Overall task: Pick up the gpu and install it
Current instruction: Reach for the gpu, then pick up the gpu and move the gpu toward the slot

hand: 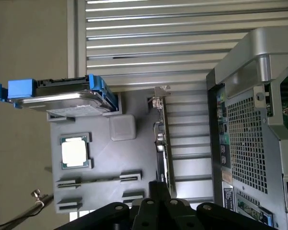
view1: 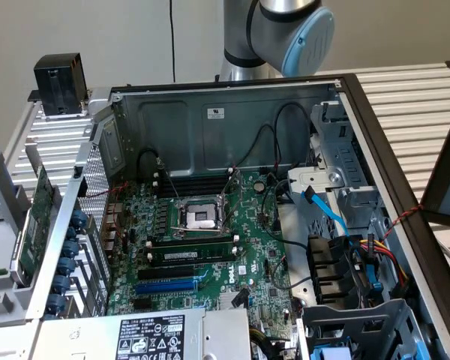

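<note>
The gpu (view1: 34, 217) is a green card standing on edge in a grey holder tray, outside the open computer case on the exterior view's left. In the wrist view the gpu (hand: 162, 143) appears edge-on, a thin strip with its silver bracket (hand: 157, 98) at one end. My gripper (hand: 159, 188) hangs well above the card's other end, its black fingers shut with nothing between them. Inside the case lies the large green motherboard (view1: 210, 247), with a blue expansion slot (view1: 169, 285) and a black one beside it.
The grey tray (hand: 105, 163) also holds a processor chip (hand: 76, 152) and a hard drive in blue rails (hand: 62, 96). The case's perforated rear wall (hand: 245, 143) stands close beside the card. A memory stick (view1: 191, 255) and loose cables (view1: 337, 217) sit in the case. The arm's joint (view1: 285, 30) rises behind it.
</note>
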You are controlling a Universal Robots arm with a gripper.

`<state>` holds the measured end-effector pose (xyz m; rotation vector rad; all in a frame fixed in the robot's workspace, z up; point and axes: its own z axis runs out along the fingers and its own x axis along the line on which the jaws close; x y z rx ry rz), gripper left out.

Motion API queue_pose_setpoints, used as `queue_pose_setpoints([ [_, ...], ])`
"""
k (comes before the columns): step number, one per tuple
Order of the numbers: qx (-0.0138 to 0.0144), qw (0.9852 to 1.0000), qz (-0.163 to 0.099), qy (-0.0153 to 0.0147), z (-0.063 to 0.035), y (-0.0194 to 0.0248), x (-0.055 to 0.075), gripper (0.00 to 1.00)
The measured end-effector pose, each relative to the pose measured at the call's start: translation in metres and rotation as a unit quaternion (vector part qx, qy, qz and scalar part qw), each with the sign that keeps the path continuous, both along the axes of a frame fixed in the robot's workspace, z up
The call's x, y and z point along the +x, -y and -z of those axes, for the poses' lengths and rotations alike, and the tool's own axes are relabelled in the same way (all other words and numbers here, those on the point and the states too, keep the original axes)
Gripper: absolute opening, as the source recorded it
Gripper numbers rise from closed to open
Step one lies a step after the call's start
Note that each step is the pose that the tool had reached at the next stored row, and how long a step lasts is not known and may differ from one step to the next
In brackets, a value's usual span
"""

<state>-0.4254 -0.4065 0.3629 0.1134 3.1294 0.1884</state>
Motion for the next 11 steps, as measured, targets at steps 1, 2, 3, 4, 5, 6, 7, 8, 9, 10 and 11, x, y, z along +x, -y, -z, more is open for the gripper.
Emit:
queue_pose_setpoints([
  [1,0.0000,1.0000,0.000,0.0000,0.0000,0.0000,0.0000,0.11],
  [2,0.0000,1.0000,0.000,0.0000,0.0000,0.0000,0.0000,0.11],
  [3,0.0000,1.0000,0.000,0.0000,0.0000,0.0000,0.0000,0.11],
  [4,0.0000,1.0000,0.000,0.0000,0.0000,0.0000,0.0000,0.11],
  [5,0.0000,1.0000,0.000,0.0000,0.0000,0.0000,0.0000,0.11],
  [6,0.0000,1.0000,0.000,0.0000,0.0000,0.0000,0.0000,0.11],
  [7,0.0000,1.0000,0.000,0.0000,0.0000,0.0000,0.0000,0.11],
  [8,-0.0001,1.0000,0.000,0.0001,-0.0001,0.0000,-0.0002,0.11],
  [9,-0.0001,1.0000,0.000,0.0001,-0.0001,0.0000,-0.0002,0.11],
  [10,0.0000,1.0000,0.000,0.0003,0.0000,0.0000,-0.0003,0.11],
  [11,-0.0001,1.0000,0.000,0.0008,0.0002,-0.0001,-0.0009,0.11],
])
